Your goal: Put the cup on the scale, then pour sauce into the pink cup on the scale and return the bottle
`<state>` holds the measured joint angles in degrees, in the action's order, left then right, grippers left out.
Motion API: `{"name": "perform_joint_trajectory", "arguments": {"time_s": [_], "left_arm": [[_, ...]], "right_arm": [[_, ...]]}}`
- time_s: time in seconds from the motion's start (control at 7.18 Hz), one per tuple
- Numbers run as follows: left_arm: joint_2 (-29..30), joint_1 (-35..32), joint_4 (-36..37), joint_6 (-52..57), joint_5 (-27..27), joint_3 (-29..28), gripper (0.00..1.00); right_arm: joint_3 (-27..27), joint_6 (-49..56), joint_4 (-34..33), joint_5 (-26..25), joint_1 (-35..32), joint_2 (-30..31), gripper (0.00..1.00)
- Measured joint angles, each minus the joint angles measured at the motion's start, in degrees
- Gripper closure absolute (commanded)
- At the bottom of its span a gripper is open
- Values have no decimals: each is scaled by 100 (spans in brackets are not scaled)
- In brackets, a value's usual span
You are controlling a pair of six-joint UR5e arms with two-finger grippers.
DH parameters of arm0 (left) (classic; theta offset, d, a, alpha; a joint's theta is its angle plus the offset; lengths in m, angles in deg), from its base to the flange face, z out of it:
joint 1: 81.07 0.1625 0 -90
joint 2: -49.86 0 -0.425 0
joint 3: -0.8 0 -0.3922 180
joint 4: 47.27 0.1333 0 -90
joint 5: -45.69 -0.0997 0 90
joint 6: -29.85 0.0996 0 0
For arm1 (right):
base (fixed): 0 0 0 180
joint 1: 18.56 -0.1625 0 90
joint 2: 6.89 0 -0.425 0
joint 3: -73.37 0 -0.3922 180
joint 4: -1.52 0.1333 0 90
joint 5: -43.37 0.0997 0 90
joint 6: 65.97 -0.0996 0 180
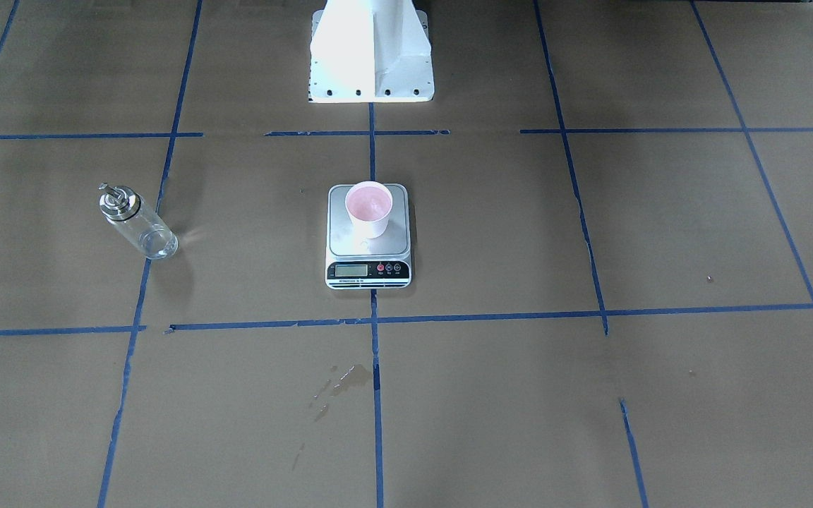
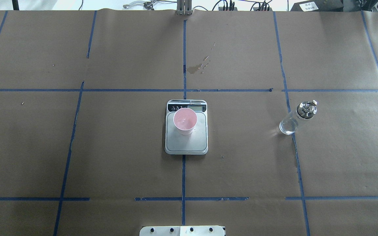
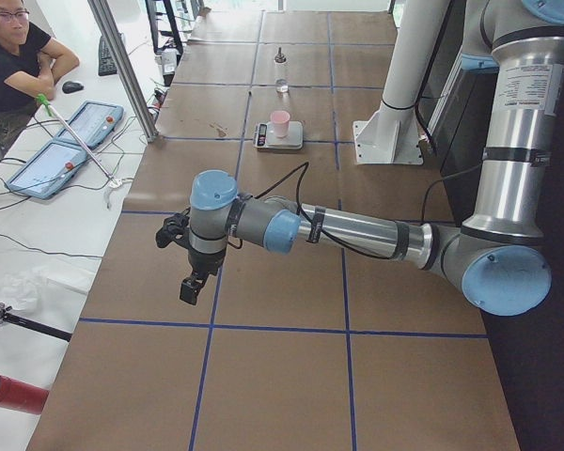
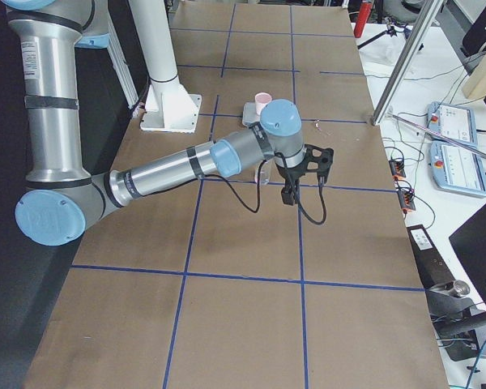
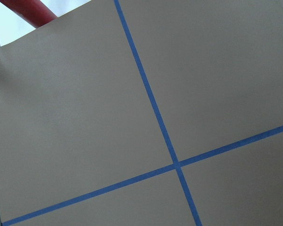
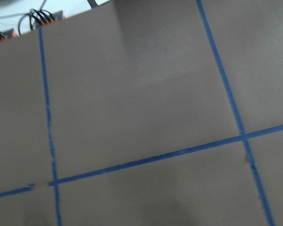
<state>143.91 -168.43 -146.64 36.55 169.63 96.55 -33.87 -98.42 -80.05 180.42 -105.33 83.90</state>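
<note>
The left gripper (image 3: pixel 189 289), far out at nine o'clock of the scale, is shown only from the side, so that its opening cannot be told, but it holds nothing, and the first step is judged done. The small tapered cup, white outside and pink inside (image 2: pixel 185 122), is stood upright on the flat white kitchen scale with a grey steel platform (image 2: pixel 186 144), toward the platform's twelve o'clock edge in the overhead view. A faint sheen is seen inside the cup, but liquid cannot be confirmed, so the pour is judged either finished or yet to be made.

At three o'clock, well apart, the clear glass bottle with a silver metal cap (image 2: pixel 294 118) is stood upright on the brown-papered table (image 2: pixel 126 147). Colourless sauce (image 2: pixel 287 126) is glimpsed in it, its level unclear. The right gripper (image 4: pixel 289 197) is likewise shown only from the side, and its opening cannot be told, but it holds nothing.
</note>
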Motion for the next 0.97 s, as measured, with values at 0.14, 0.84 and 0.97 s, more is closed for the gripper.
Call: {"name": "perform_joint_trajectory", "arguments": {"time_s": [0.14,0.84,0.97], "left_arm": [[0,0,4,-1,-1,6,0],[-18,-8,30,45,-23,-52,0],[-22,-8,43,56,-14,-83,0]], "right_arm": [[388,1202,-17,5,-172,165,0],[931,3841,-512,-68,-246,642,0],[938,4296,-998,-135,-304,529,0]]}}
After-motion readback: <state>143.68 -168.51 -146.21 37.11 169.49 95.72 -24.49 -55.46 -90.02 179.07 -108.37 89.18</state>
